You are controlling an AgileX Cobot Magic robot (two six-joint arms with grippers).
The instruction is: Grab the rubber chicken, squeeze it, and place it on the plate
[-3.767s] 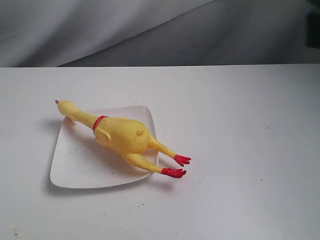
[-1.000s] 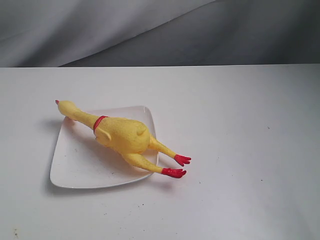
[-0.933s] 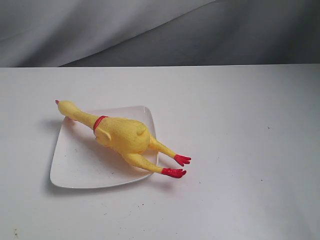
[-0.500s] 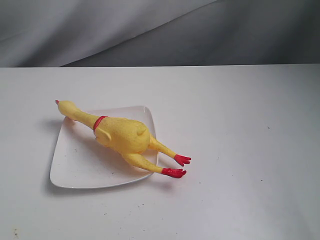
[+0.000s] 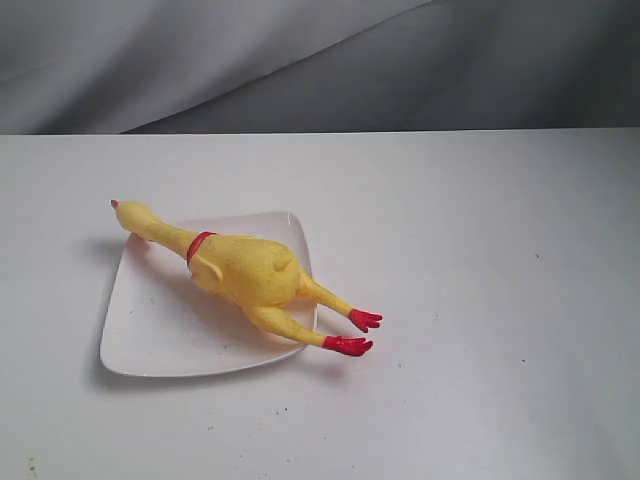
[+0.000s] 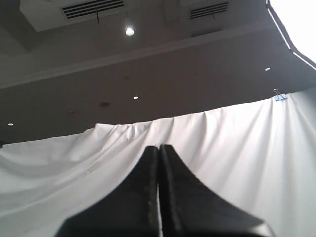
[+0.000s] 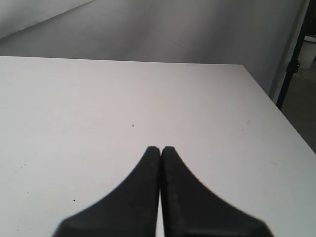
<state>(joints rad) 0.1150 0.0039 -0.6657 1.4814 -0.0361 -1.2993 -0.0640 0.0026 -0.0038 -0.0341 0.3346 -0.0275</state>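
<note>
The yellow rubber chicken lies across the white plate at the left of the table; its head juts past the plate's far left corner and its red feet rest on the table beyond the right rim. Neither gripper appears in the exterior view. My left gripper is shut with nothing in it and points up at a white curtain and ceiling. My right gripper is shut too, empty, hovering over bare white table.
The white table spreads out to the right of the plate. A grey draped backdrop hangs behind its far edge. The right wrist view shows the table's edge and a dark stand past it.
A dark shape at the top right of the exterior view 3.8 s ago is gone. The chicken and plate have not moved.
</note>
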